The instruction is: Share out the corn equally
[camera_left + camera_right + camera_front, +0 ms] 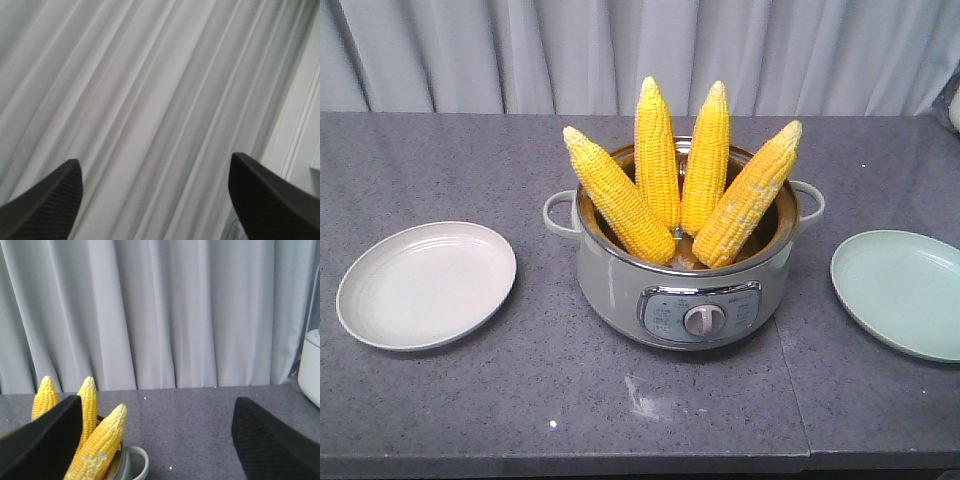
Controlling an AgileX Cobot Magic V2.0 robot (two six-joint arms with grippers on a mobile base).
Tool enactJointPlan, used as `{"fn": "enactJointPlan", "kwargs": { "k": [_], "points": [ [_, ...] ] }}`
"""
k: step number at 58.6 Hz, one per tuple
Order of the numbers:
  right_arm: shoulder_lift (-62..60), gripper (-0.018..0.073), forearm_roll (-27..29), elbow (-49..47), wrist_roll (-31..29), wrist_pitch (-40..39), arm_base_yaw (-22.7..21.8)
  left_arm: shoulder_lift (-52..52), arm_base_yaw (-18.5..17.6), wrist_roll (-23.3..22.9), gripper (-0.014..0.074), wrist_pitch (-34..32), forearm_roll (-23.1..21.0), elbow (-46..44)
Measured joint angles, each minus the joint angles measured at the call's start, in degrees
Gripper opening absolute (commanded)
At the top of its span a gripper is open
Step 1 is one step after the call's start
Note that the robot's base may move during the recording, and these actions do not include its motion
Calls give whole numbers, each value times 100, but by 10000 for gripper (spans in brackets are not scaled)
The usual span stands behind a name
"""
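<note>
Four corn cobs (657,160) are stood in the pot (620,288) on the bench (440,400), butt ends down, long axes near upright, tips fanned outward. The pot is flanked by a white plate (426,285) and a green plate (905,290). The left tool (155,172) and right tool (159,407) are spread open.

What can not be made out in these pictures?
Front view: the lower ends of the four corn cobs, hidden inside the cooker.
Front view: the green plate, cut by the right edge.
Front view: the cooker's panel lettering, too small.
Left wrist view: the table, out of frame.
</note>
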Motion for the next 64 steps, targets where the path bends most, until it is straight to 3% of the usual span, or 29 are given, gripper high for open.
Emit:
{"fn": "enactJointPlan", "kwargs": {
  "k": [6, 13, 20, 29, 35, 40, 64],
  "points": [
    [438, 581, 119, -458, -151, 422, 0, 399, 0, -689, 555, 0, 1087, -314],
    [1170, 581, 691, -1014, -679, 941, 0, 971, 0, -1966, 555, -97, 2852, -705],
    [1880, 581, 1877, -1405, -1495, 1228, 0, 1602, 0, -3209, 555, -239, 4612, -1007],
    [2733, 581, 3572, -1625, -2794, 1285, 0, 2239, 0, -4480, 555, -483, 6115, -1080],
    [3255, 581, 4307, -1708, -3490, 1238, 0, 2494, 0, -4782, 555, -625, 6583, -1080],
    [3650, 581, 4675, -1831, -3807, 1203, 0, 2576, 0, -4852, 555, -650, 6685, -1080],
    [4731, 581, 5234, -2190, -4278, 1089, 0, 2582, 0, -4893, 555, -757, 6749, -1080]
  ]
}}
